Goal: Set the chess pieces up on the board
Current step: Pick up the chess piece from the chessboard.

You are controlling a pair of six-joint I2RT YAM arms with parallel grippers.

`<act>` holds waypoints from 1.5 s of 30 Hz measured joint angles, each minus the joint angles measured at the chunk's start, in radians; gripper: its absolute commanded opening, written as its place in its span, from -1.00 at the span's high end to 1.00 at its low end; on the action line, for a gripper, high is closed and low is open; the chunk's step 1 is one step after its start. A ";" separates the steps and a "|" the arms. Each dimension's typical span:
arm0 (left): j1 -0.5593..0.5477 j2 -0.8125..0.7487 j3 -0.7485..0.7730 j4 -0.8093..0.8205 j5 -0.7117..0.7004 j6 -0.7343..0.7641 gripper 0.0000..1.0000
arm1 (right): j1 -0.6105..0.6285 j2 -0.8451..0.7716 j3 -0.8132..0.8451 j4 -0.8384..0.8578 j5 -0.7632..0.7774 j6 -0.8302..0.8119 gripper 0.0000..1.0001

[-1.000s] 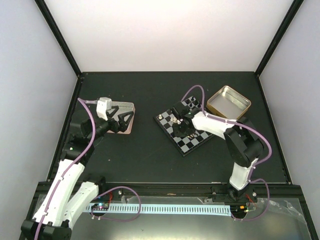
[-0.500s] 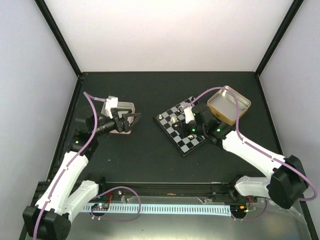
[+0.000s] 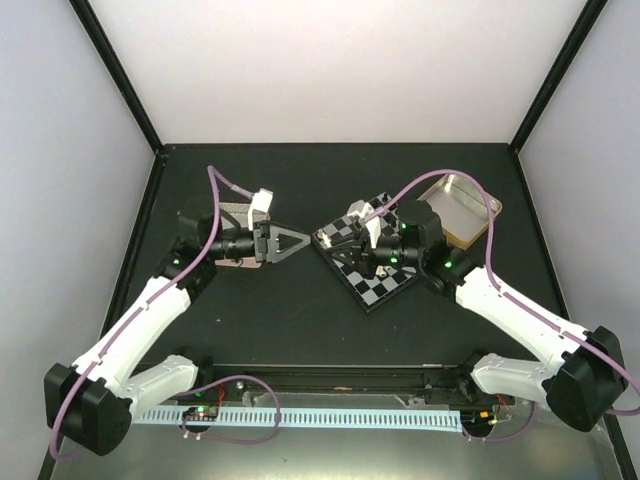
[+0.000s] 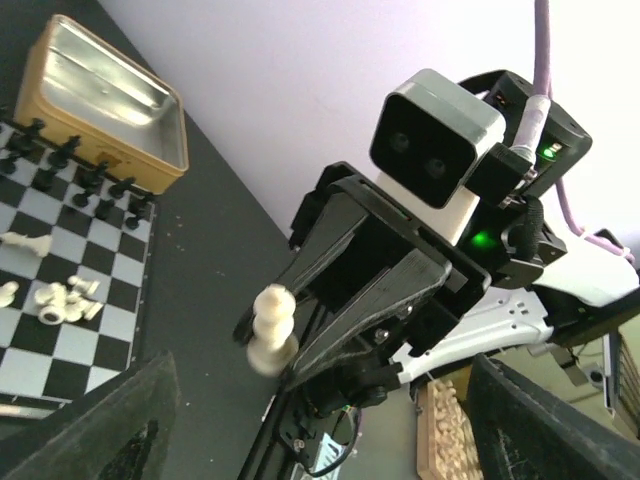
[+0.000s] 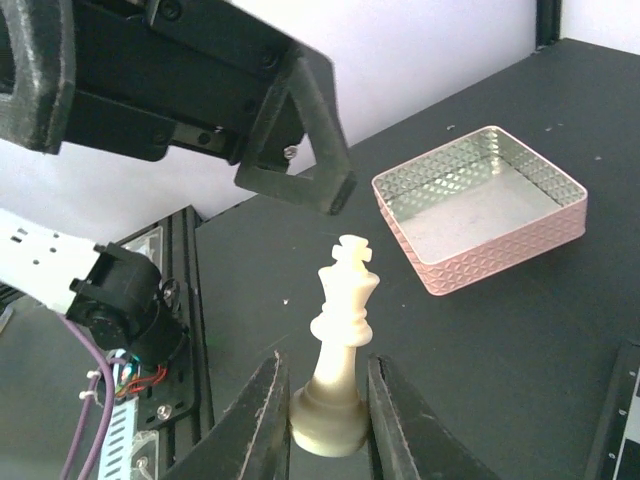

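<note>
My right gripper (image 5: 328, 368) is shut on the base of a cream-white king (image 5: 342, 340), which it holds upright in the air. Seen from the left wrist, the same piece (image 4: 270, 330) sticks out of the right gripper (image 4: 285, 345). My left gripper (image 3: 295, 240) is open and empty. It points at the right gripper (image 3: 358, 240) just left of the board (image 3: 385, 285). On the board (image 4: 95, 345) several white pieces (image 4: 62, 298) lie toppled. A row of black pieces (image 4: 75, 160) stands along its far edge.
A silver tin with a gold rim (image 3: 478, 200) sits at the board's far right corner, partly behind the right arm. A pink tin (image 5: 480, 210) lies on the table under the left arm. Black frame rails border the table.
My left arm has swung right, away from the pink tin, toward the board. My right arm has turned its gripper, with the king, to face the left gripper. The left jaws have narrowed slightly.
</note>
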 measured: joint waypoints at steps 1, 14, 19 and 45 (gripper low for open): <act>-0.012 0.014 0.012 0.002 0.005 -0.003 -0.46 | 0.000 0.003 0.002 0.000 -0.010 -0.009 0.75; -0.119 0.199 0.127 -0.075 0.012 0.059 0.12 | 0.000 0.029 0.013 -0.034 -0.063 -0.058 0.76; -0.125 0.211 0.130 -0.120 0.011 0.103 0.45 | 0.000 0.029 0.015 -0.037 -0.063 -0.058 0.76; -0.211 0.217 0.130 -0.235 -0.450 0.360 0.97 | 0.000 -0.230 -0.085 -0.213 0.424 0.089 -0.43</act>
